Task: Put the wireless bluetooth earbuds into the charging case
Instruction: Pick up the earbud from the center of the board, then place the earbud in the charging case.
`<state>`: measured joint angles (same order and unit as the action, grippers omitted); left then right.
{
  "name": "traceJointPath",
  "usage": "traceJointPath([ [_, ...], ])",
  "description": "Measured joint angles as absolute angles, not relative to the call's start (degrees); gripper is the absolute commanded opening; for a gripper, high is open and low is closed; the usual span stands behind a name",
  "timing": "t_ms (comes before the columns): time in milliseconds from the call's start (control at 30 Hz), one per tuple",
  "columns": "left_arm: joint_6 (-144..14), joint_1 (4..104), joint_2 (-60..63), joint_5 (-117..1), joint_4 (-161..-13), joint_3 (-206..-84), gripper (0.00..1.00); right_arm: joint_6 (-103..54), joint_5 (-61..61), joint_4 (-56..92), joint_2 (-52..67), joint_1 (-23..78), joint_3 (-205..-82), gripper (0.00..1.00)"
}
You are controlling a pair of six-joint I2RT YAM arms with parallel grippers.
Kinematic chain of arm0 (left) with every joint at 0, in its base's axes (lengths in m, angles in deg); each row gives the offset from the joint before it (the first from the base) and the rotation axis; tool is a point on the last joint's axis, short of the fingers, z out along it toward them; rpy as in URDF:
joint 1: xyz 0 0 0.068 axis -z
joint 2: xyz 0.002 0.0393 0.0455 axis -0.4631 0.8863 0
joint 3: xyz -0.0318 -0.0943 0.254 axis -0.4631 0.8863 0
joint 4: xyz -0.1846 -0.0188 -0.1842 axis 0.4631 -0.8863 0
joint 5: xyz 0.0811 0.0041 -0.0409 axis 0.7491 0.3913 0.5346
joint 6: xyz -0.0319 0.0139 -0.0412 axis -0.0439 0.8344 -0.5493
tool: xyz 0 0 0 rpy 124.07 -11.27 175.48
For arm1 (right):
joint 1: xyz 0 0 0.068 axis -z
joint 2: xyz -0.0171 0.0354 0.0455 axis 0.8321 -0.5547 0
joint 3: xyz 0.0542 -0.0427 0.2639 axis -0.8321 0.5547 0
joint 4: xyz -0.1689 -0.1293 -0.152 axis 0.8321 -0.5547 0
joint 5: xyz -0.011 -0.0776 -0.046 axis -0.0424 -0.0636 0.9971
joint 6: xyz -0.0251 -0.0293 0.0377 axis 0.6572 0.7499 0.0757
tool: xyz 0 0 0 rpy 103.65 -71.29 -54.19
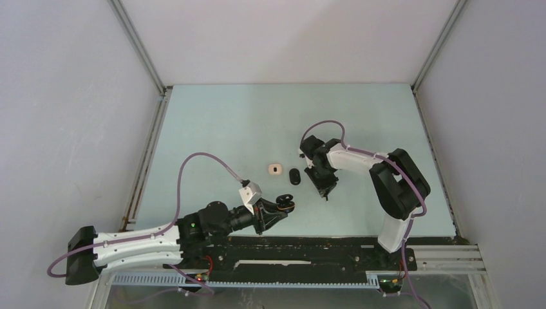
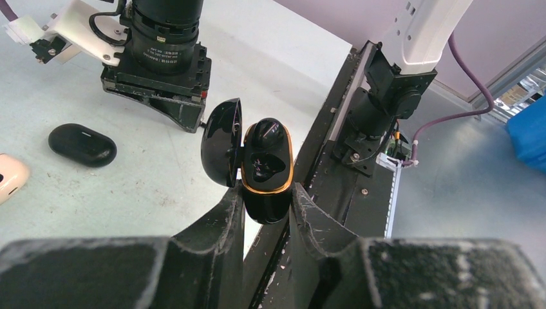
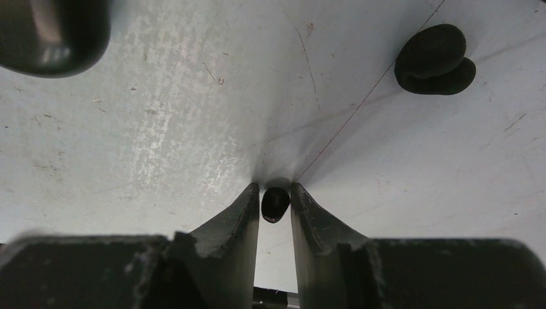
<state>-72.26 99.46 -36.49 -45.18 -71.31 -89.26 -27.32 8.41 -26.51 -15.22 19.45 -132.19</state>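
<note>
The left gripper (image 2: 267, 196) was clamped on the open case (image 2: 266, 161), its lid (image 2: 221, 141) swung back, and what looked like one bud (image 2: 267, 132) sat in the upper well. Well away from the case, the right gripper (image 3: 275, 190) was closing on a loose black bud (image 3: 275, 205) at the table (image 3: 161, 129). It was not yet gripped, carried over or inserted. Another bud (image 3: 434, 58), it seemed, lay on the table, also away from the case.

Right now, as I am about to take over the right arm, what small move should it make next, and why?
Probably finish closing, then lift straight up a little. The right tool seems to be closing on the small black earbud down at the pale table, and the left tool holds the open glossy black gold-rimmed charging case, ready to receive it.
</note>
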Motion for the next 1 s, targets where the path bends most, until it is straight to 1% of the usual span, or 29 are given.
traceJointPath([
  [67, -72.26, 99.46, -36.47, -45.18, -71.31, -89.26, 0.00, -27.30, 8.39, -26.53, -15.22, 19.43, -132.19, 0.25],
  [167, -72.26, 99.46, -36.49, -45.18, -71.31, -89.26, 0.00, -27.27, 8.34, -26.51, -15.22, 19.43, -132.14, 0.30],
  [267, -72.24, 99.46, -36.62, -45.18, -71.33, -89.26, 0.00, -27.12, 8.36, -26.55, -15.22, 19.43, -132.10, 0.29],
  [433, -72.20, 99.46, -36.75, -45.18, -71.33, -89.26, 0.00, -26.77, 7.84, -26.44, -14.90, 19.43, -131.62, 0.23],
  [533, -72.20, 99.46, -36.62, -45.18, -71.31, -89.26, 0.00, -26.16, 6.81, -26.51, -14.63, 19.49, -131.29, 0.16],
  [667, -72.22, 99.46, -36.01, -45.18, -71.31, -89.26, 0.00, -25.50, 5.22, -26.40, -14.24, 19.65, -131.07, 0.01],
  [833, -72.22, 99.46, -35.98, -45.21, -71.31, -89.26, 0.00, -23.91, 0.15, -26.47, -11.64, 20.39, -130.96, 0.00],
  [1000, -71.69, 99.46, -35.92, -45.18, -71.29, -89.26, 0.00, -20.28, -4.55, -25.94, -1.85, 22.84, -131.97, 0.00],
])
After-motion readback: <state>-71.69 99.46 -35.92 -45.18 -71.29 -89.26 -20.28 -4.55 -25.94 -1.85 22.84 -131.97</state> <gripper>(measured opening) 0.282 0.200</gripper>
